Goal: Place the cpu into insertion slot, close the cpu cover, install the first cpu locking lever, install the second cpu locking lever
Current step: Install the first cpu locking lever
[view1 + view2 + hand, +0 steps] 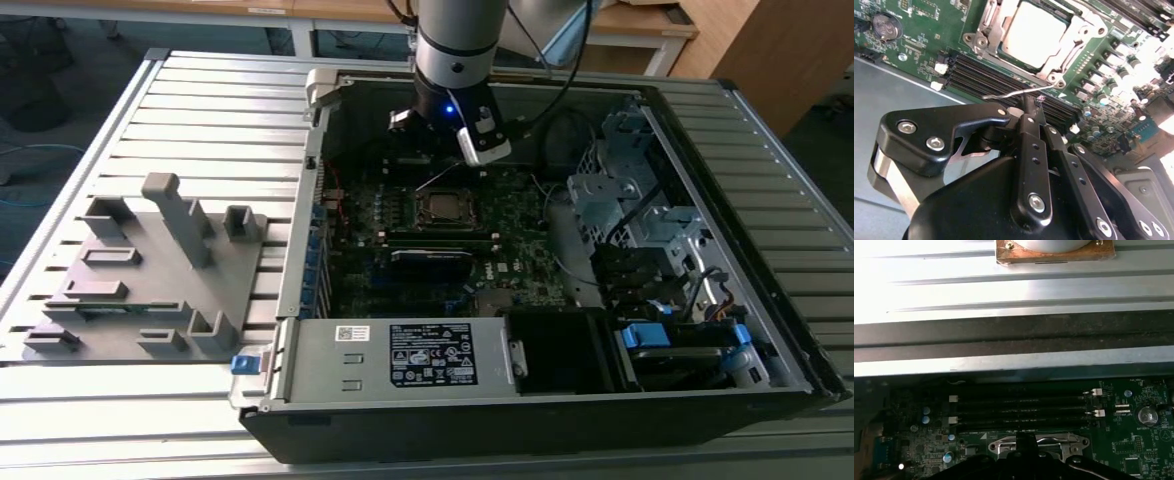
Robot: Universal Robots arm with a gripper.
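Slatted metal table (120,120), wooden desks (638,22) behind

Grey moulded fixture (147,270) beside open computer case (534,425) on slatted table (200,110)

Looking down past the black gripper (1030,106) now: its tip sits right at the thin wire locking lever (1004,94), which arcs above the black memory slots (981,80). Contact is hard to judge from this angle. Beyond, the cpu (1031,32) lies silver side up, framed by the cpu cover (1019,64). A coin battery (886,26) sits far off on the green motherboard (919,47).
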